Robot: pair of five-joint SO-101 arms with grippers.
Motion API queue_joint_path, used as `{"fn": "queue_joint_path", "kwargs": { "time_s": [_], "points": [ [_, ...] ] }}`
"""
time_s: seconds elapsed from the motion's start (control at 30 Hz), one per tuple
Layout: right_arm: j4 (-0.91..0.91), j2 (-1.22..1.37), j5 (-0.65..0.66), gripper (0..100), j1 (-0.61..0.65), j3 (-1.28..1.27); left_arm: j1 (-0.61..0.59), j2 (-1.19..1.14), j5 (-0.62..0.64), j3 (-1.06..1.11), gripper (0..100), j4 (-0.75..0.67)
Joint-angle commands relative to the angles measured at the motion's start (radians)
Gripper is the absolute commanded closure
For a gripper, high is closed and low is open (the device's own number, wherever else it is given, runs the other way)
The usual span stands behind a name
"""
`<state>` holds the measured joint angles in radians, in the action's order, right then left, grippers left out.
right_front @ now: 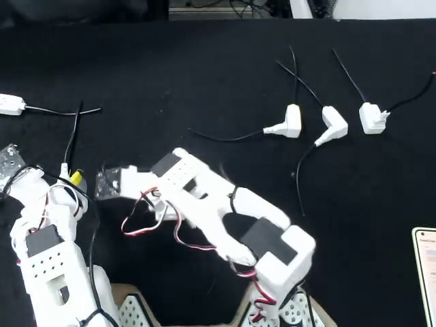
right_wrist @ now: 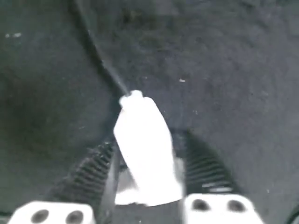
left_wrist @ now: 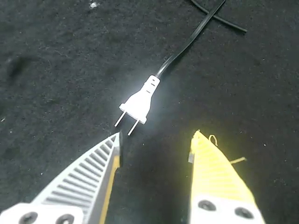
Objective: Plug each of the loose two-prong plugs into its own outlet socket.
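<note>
My left arm's fingers [left_wrist: 98, 163] are spread wide over the worktop [right_front: 204, 68] and hold nothing. A loose two-prong plug [left_wrist: 138, 103] lies just ahead of their tips, its prongs aimed back at them. Its cable [left_wrist: 187, 44] runs away from the fingers and crosses a second cable [left_wrist: 229, 23] farther out. My right arm's fingers [right_wrist: 205, 165] are closing on a white outlet socket, with its cable end poking out past the tips. The view is soft there, so I think the slots are buried toward the palm, but I can't be sure. The three white corded fittings [right_front: 332, 126] that I take for the other sockets lie well apart from both sets of fingers. My worries are these. If I close the left fingers where they are, they could pinch the prongs rather than the body and flick the plug sideways. Lifting that plug may also drag the crossed cable with it. On the right, a socket held the wrong way round cannot be presented to a plug without regripping. The fittings look loose too, so I judge a one-handed push would shove one away rather than seat the prongs.
</note>
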<state>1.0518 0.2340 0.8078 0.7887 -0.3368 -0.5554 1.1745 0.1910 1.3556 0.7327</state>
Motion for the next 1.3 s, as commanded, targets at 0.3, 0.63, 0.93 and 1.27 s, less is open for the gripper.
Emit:
{"fn": "queue_joint_path", "kwargs": {
  "time_s": [0.3, 0.63, 0.93, 1.27],
  "points": [
    [-0.008, -0.394, -0.242, 98.8, -0.52, -0.065, 0.007, 0.015, 0.011, -0.054, 76, -0.005],
    [0.299, -0.211, -0.453, 98.7, -0.961, 0.461, 0.133, 0.014, -0.063, -0.025, 76, -0.018],
    [0.439, 0.237, -0.592, 98.7, -0.876, 0.934, 0.168, 0.015, -0.092, 0.019, 76, -0.071],
    [0.476, 0.685, -0.6, 98.8, -0.758, 1.468, 0.168, 0.015, -0.092, 0.019, 76, -0.072]
  ]
}}
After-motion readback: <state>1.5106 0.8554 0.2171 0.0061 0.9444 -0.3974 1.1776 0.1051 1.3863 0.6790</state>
